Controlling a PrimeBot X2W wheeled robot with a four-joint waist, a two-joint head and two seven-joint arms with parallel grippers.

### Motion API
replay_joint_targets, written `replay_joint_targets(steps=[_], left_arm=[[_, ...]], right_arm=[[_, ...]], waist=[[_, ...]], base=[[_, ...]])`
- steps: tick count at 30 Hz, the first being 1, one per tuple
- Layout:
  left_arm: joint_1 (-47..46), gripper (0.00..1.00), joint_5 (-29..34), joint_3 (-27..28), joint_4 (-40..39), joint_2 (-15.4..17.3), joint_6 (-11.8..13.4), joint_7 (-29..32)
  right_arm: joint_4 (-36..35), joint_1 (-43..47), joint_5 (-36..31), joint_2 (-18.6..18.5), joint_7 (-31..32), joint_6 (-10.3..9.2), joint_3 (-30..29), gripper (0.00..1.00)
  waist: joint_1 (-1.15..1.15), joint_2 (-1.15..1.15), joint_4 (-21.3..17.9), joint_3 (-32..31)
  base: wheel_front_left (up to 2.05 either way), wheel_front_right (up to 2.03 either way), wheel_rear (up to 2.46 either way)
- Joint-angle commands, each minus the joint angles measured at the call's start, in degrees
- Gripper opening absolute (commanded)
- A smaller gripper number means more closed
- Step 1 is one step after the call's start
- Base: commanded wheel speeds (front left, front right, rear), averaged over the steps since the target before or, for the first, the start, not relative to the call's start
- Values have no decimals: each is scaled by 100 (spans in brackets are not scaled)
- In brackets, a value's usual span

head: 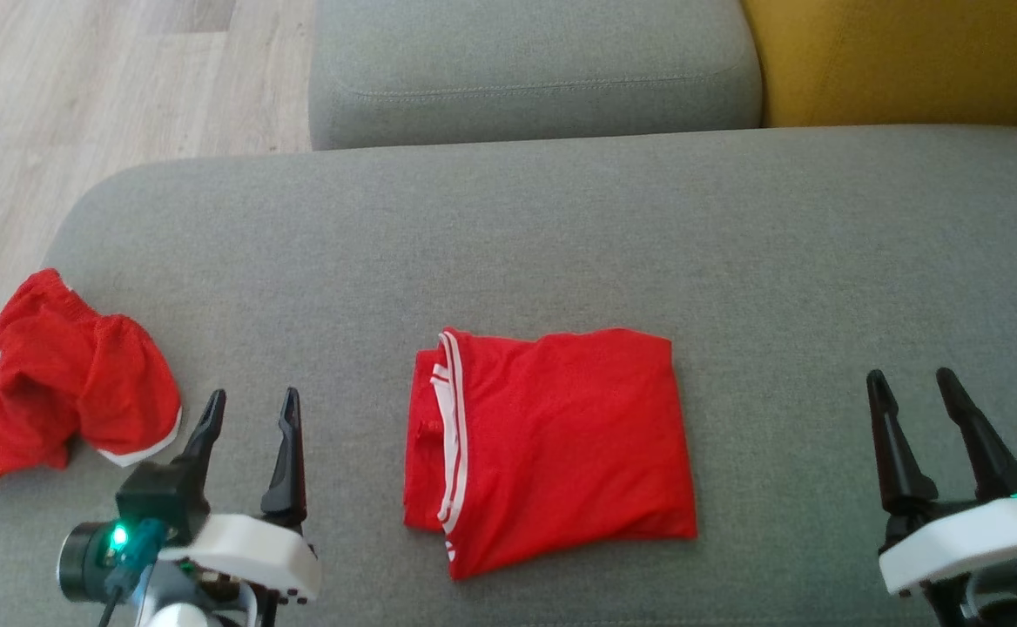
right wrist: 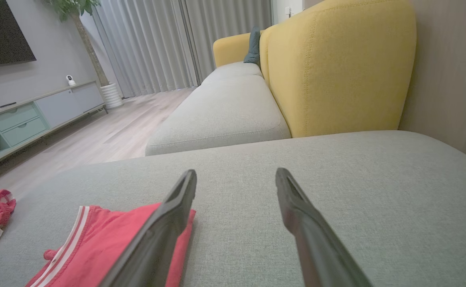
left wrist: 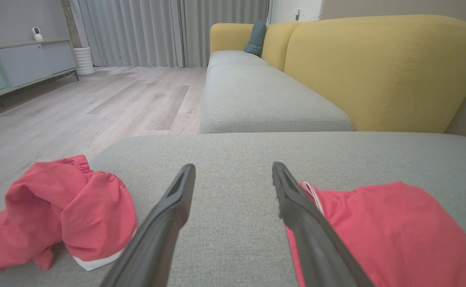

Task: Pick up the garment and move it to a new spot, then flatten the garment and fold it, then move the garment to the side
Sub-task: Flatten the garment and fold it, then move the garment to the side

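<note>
Jaws were spread wide and empty on both sides. The left gripper [head: 253, 396] was poised just left of the folded red jersey [head: 552, 444], and the right gripper [head: 909, 376] well off to its right, neither touching cloth. The jersey, edged with white stripes, lay as a compact rectangle at the middle of the grey sofa cushion [head: 561, 226], between the two grippers. From that neat shape, the flattening and folding were judged done, with only the move to the side left. The grippers were probably kept apart and raised so that either could close in on an edge.

A crumpled red garment [head: 64, 392], seemingly shorts with a gathered waist, was heaped near the cushion's left end. Its lower left corner was cut off by the head view's edge, so it could not be told whether it overhung the cushion. The layers beneath the jersey's top fold were hidden. In each wrist view, part of the jersey was covered by a dark finger. Both arms were cropped at the bottom edge.
</note>
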Motion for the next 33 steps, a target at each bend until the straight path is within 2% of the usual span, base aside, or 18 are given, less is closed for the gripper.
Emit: replay_joint_targets(steps=[1,25,33], left_arm=[[-154,100,12,193,-218,163,41,-8],[-206,100,-9,170,-232,212,123,18],[-453,100,44,146,-334,171,105,-52]], right_arm=[[-267,-125,-77,-49,14,-4,90,100],[-310,-161,-118,-37,141,-4,97,100],[108,-313,-101,-170,340,-4,323,100]], waist=[[0,0,0,-10],[0,0,-34,2],[0,0,179,258]], base=[[0,0,0],[0,0,0],[0,0,0]])
